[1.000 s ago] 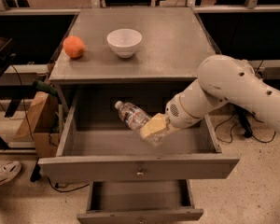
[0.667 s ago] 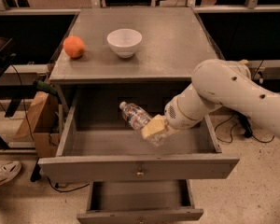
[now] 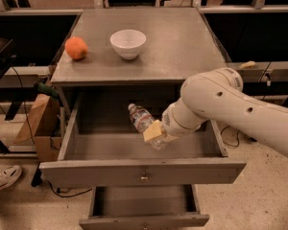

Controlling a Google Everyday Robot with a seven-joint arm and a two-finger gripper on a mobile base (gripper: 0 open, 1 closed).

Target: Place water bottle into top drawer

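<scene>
I see the gripper [image 3: 156, 134] inside the open top drawer [image 3: 144, 171], just right of its middle. Its fingers are closed around the lower end of the water bottle [image 3: 140, 118]. The bottle is tilted over the drawer floor, with its cap pointing up toward the drawer's back left. On the worktop [image 3: 182, 37] above the drawer, a white bowl [image 3: 128, 43] sits over the drawer's middle and an orange fruit [image 3: 76, 48] over its left side. Beneath the top drawer, the lower drawer [image 3: 144, 206] is also pulled out.
</scene>
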